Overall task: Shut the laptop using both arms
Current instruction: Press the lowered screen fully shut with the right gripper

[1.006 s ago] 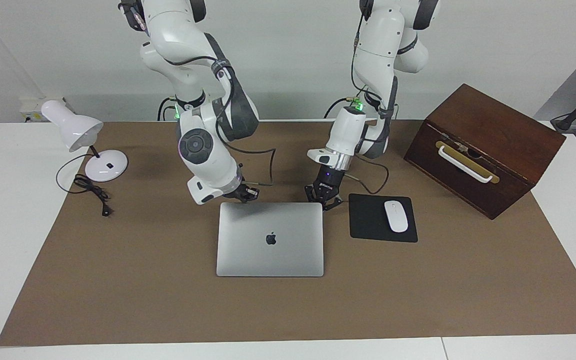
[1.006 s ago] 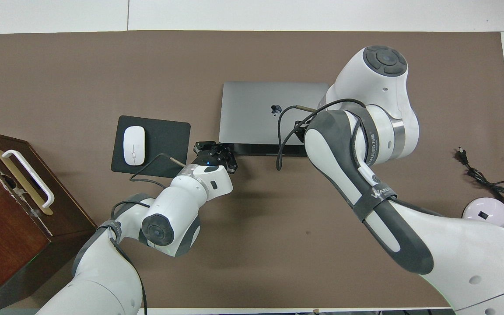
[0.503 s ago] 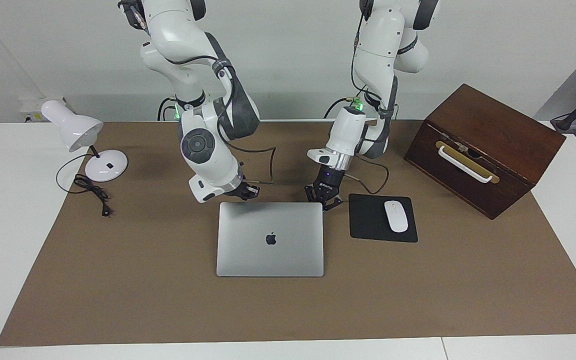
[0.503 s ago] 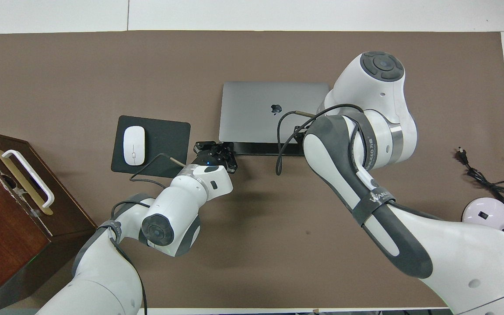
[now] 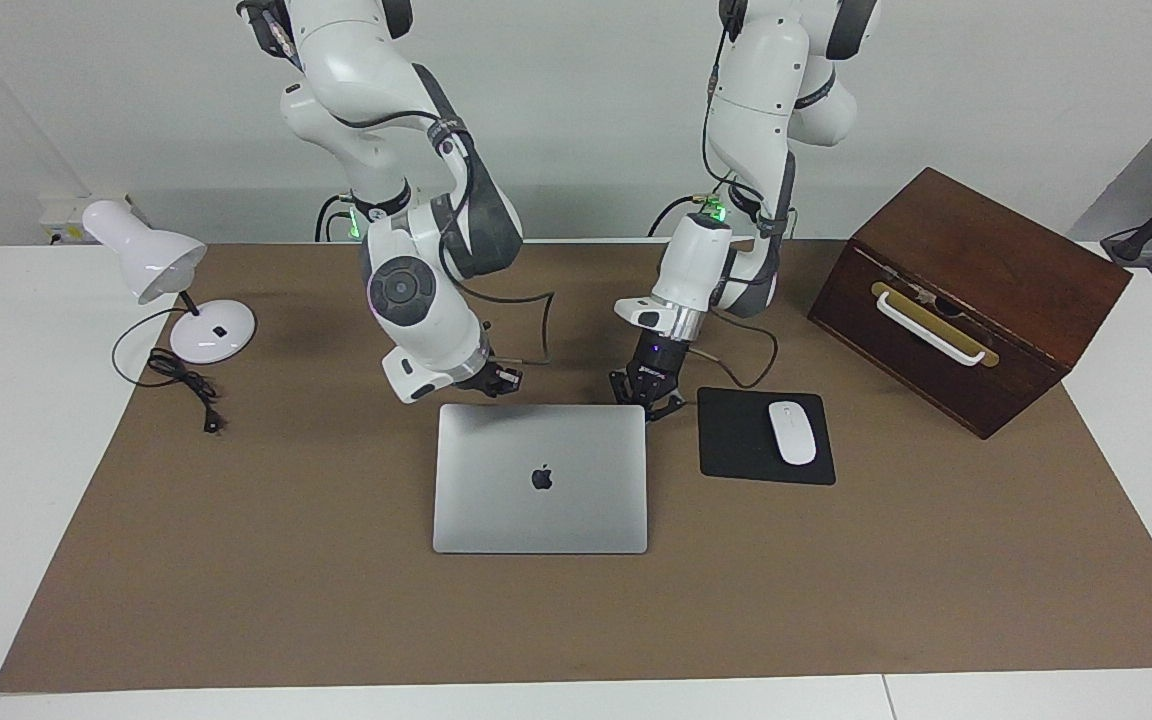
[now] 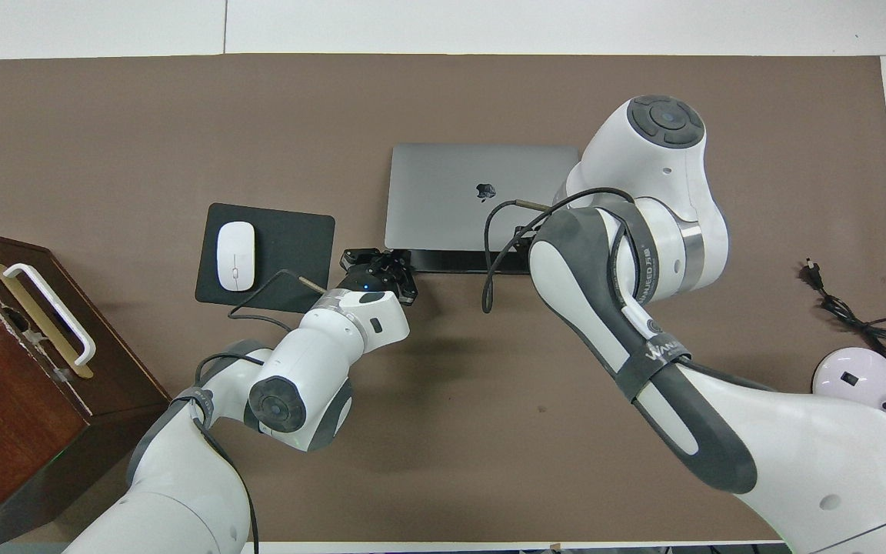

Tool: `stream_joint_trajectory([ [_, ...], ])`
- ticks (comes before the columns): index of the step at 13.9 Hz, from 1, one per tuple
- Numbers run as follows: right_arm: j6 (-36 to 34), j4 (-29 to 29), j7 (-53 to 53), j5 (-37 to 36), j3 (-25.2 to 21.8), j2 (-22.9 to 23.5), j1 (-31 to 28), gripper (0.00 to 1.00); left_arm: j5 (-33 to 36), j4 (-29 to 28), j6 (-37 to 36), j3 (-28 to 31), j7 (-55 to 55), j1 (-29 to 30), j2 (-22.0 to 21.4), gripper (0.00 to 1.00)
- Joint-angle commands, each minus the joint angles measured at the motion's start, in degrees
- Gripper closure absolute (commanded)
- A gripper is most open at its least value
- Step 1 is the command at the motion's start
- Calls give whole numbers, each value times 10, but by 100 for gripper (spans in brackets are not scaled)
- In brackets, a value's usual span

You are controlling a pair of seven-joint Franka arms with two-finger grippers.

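Observation:
The silver-grey laptop (image 5: 540, 478) lies shut and flat on the brown mat, its lid with the dark apple logo facing up; it also shows in the overhead view (image 6: 474, 192). My left gripper (image 5: 648, 398) is open and empty, low at the laptop's corner nearest the robots on the mouse pad's side, also seen from overhead (image 6: 378, 263). My right gripper (image 5: 498, 382) hangs just above the laptop's edge nearest the robots, toward the lamp's end. In the overhead view it is mostly hidden under its own arm.
A black mouse pad (image 5: 764, 436) with a white mouse (image 5: 792, 432) lies beside the laptop. A dark wooden box (image 5: 966, 295) stands at the left arm's end. A white desk lamp (image 5: 151, 262) and its black cord (image 5: 186, 385) are at the right arm's end.
My right arm has barely moved, its gripper still at the laptop's edge nearest the robots. The left gripper and the shut laptop have stayed put.

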Motion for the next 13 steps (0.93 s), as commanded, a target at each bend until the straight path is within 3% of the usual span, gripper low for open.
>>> stream_joint_trajectory([
  [1, 8, -23, -5, -4, 3, -19, -2, 100, 6, 7, 7, 0, 8, 6, 27, 100],
  [13, -79, 41, 2, -3, 3, -17, -13, 100, 6, 6, 7, 0, 7, 7, 27, 100],
])
